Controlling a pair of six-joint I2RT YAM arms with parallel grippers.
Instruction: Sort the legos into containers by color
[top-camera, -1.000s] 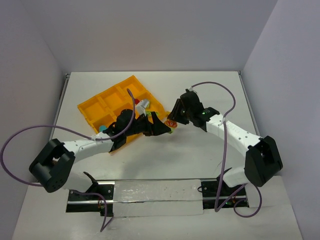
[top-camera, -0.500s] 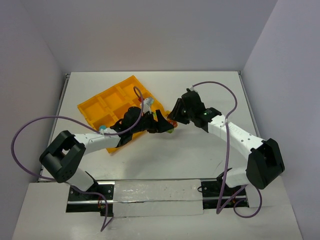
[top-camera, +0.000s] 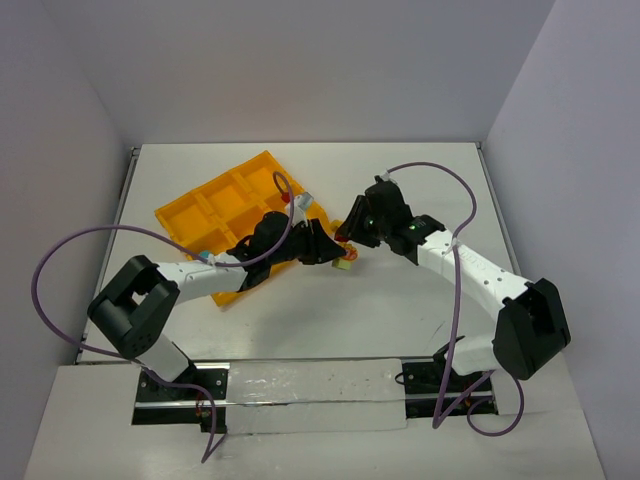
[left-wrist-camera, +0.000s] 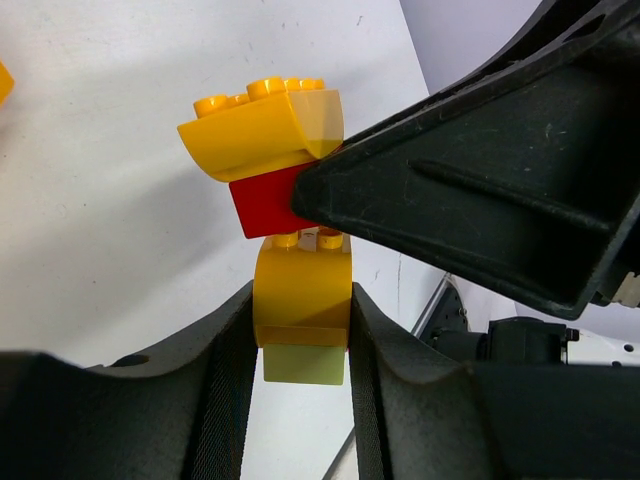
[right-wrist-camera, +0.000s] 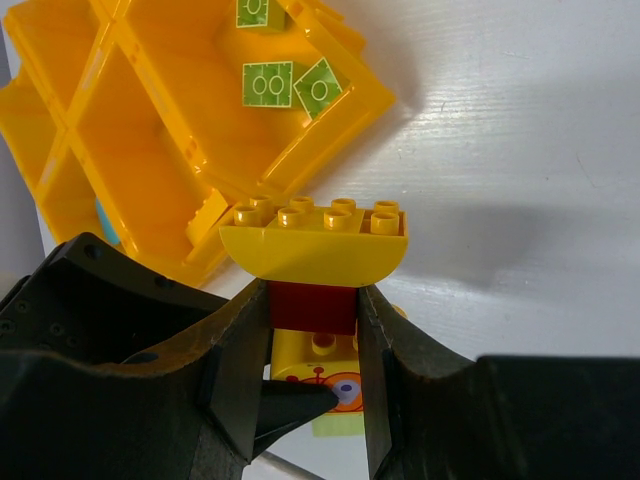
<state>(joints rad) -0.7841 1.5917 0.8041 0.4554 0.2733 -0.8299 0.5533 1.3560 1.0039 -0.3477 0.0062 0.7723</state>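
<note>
A clump of legos (top-camera: 345, 256) hangs between both grippers just right of the tray. From the top it is a curved yellow brick (right-wrist-camera: 315, 240), a red brick (right-wrist-camera: 313, 305), a printed yellow brick (left-wrist-camera: 302, 295) and a light green brick (left-wrist-camera: 305, 365). My right gripper (right-wrist-camera: 313, 308) is shut on the red brick. My left gripper (left-wrist-camera: 302, 305) is shut on the lower yellow brick from the opposite side. The orange-yellow tray of containers (top-camera: 205, 215) lies at the back left. Three light green legos (right-wrist-camera: 268, 83) lie in one of its compartments.
A teal brick (top-camera: 205, 257) shows at the tray's near edge beside the left arm. Purple cables loop over both arms (top-camera: 440, 175). A metal rail (top-camera: 300, 395) runs along the table's near edge. Walls close in at the back and on both sides.
My left gripper reached right to the clump and shut on its lower yellow brick. The right gripper kept its hold on the red brick and barely moved.
</note>
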